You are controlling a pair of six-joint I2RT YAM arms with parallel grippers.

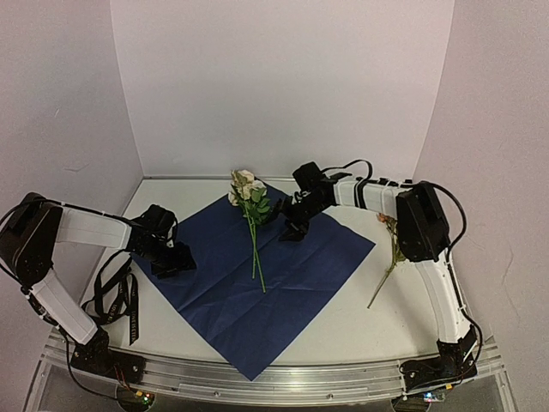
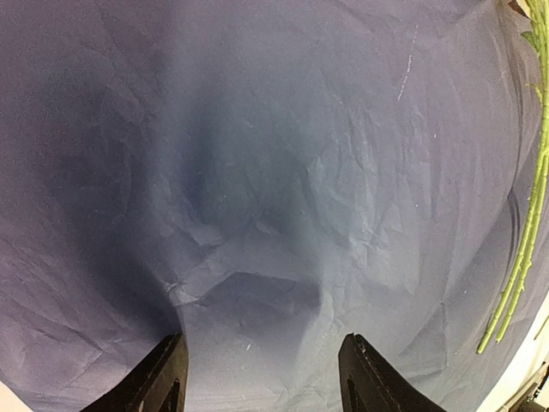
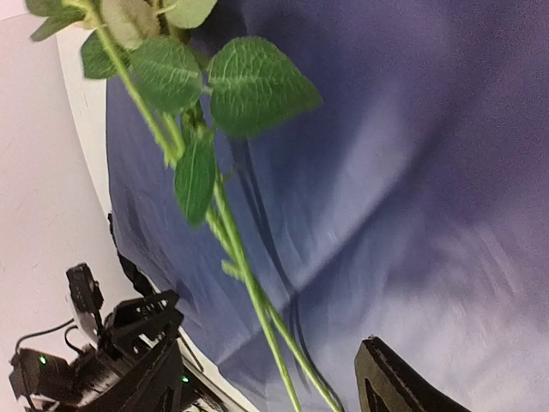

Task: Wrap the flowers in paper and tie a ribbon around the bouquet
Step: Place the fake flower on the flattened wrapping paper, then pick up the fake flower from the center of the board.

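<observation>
Paper (image 1: 292, 275): a large sheet with its dark navy face up, lying flat on the white table (image 1: 343, 330) and turned so that one corner points at the arms' bases. Its surface is creased.
Flowers (image 1: 249, 193): a small bunch lying on the paper. The cream blooms are at the far corner and the thin green stems run back toward the middle of the sheet.
Stray flower (image 1: 387, 221): one stem with an orange bloom, lying on the bare table off the paper's right corner, beside the right arm.
Ribbon (image 1: 134, 316): a black strap in loose loops on the table left of the paper, near the left arm and apart from the flowers.
Left gripper (image 2: 263, 343): fingers spread with nothing between them. It is low over the paper's left corner, where the sheet shows a small raised crease. The stems are at the right edge of its wrist view.
Right gripper (image 3: 268, 348): fingers wide apart and holding nothing. It is just to the right of the bunch, above the paper. In its wrist view the leaves (image 3: 257, 81) are close and the stems (image 3: 249, 275) run down between the fingers, though I see no contact.
</observation>
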